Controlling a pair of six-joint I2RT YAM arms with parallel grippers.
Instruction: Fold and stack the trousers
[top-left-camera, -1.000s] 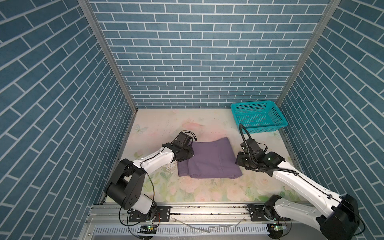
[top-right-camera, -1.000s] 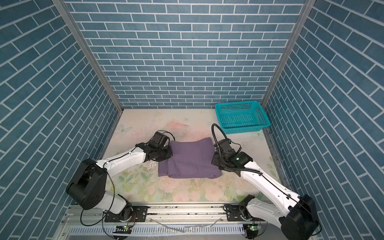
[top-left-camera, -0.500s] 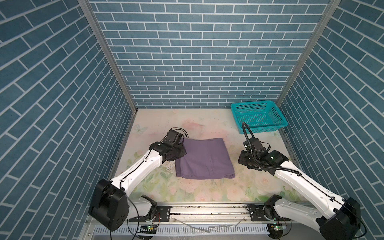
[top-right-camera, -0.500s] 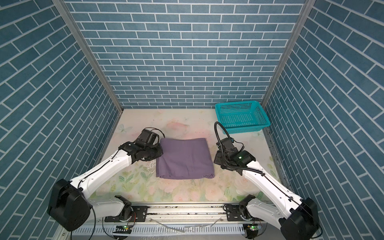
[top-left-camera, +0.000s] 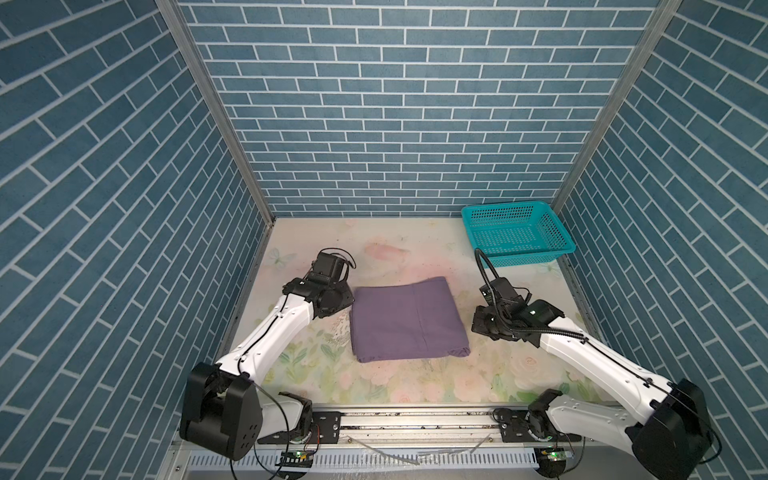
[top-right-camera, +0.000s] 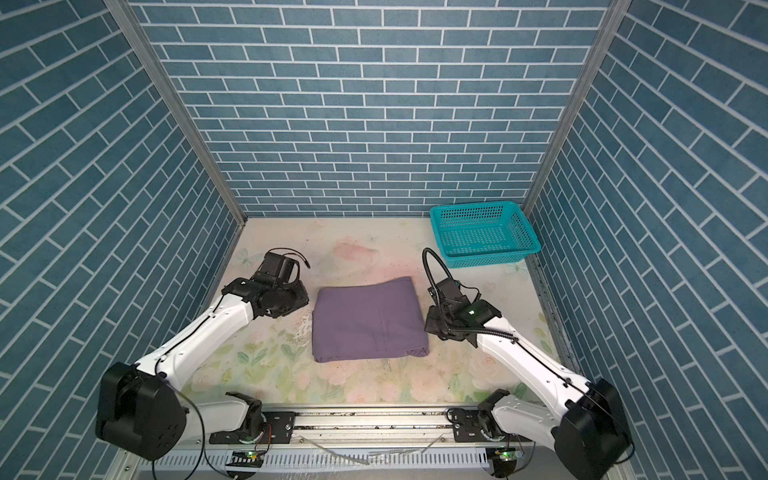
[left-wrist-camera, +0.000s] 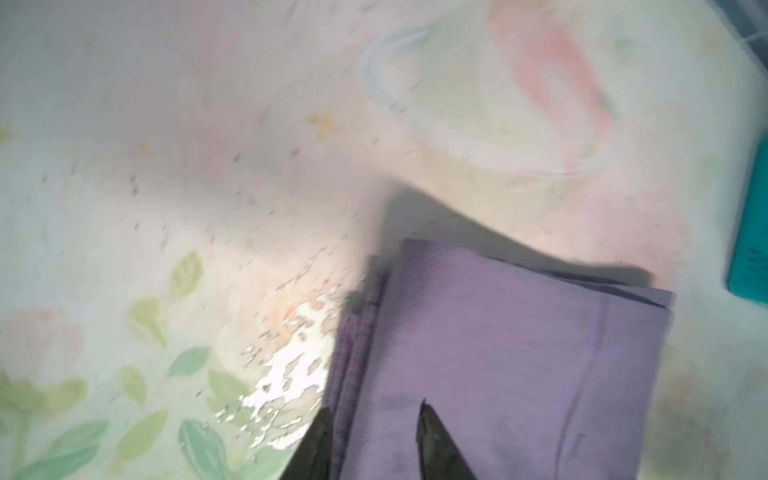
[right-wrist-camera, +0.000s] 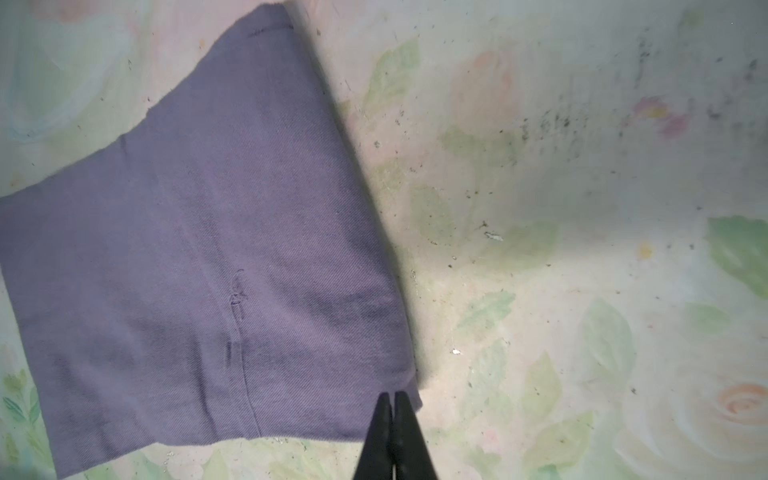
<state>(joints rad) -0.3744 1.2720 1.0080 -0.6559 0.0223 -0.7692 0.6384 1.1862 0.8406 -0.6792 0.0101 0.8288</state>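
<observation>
Trousers (top-left-camera: 409, 318) folded into a flat purple rectangle on the bench (top-left-camera: 395, 374), lying between my two pincers. Left pincer (left-wrist-camera: 374, 415) part spread, tips straddling the cloth edge beside it, pinching nothing I can make out; likely spread so it won't drag the fold. Right pincer (right-wrist-camera: 392, 401) pressed together, empty, tip over the cloth corner; shut like that it works as a pusher, I'd guess. Teal basket (top-left-camera: 530, 257) well beyond the right pincer, empty. Fold looks done, stacking not yet.

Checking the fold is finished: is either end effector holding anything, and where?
Nothing appears held: left end effector open over the trousers edge; right end effector shut by their corner, pinching no cloth.
</observation>
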